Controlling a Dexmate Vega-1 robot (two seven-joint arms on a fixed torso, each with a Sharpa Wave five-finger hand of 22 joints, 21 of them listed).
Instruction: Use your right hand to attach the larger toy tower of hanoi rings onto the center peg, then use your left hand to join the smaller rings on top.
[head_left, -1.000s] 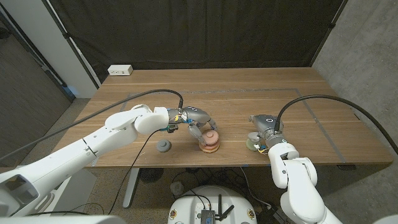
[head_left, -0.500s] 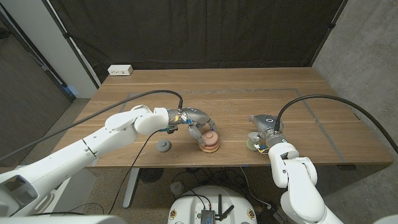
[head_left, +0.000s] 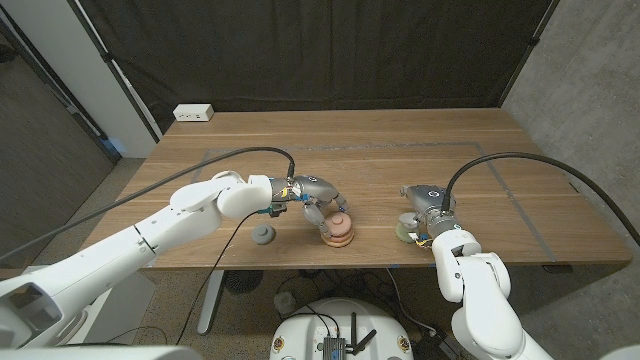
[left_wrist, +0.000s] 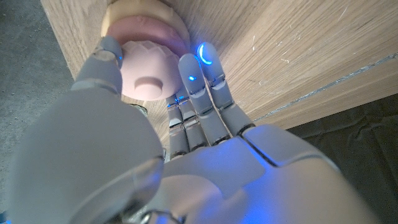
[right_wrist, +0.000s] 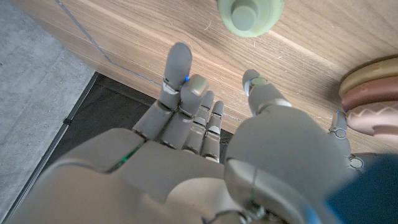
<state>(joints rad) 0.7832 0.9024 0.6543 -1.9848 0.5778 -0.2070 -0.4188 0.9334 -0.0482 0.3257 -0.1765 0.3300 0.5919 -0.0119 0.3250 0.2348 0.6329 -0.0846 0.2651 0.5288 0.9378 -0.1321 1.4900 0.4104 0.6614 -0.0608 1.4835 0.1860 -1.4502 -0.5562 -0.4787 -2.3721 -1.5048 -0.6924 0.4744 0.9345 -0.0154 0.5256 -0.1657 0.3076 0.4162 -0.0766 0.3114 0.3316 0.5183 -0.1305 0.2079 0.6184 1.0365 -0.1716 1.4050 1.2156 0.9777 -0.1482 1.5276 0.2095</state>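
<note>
The small pale-pink ribbed ring (left_wrist: 149, 78) is pinched atop the stacked tower (head_left: 337, 231) by the left hand (head_left: 313, 196) (right hand (head_left: 424, 213) spread, holding nothing).

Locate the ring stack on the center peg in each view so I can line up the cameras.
Head view: ring stack near the table's front edge, at the left hand's fingertips.
Left wrist view: pink top ring with the peg end at its middle, between the hand's fingers.
Right wrist view: stack's edge at the frame's right border.
Shared landmark: the pink scalloped ring.
</note>
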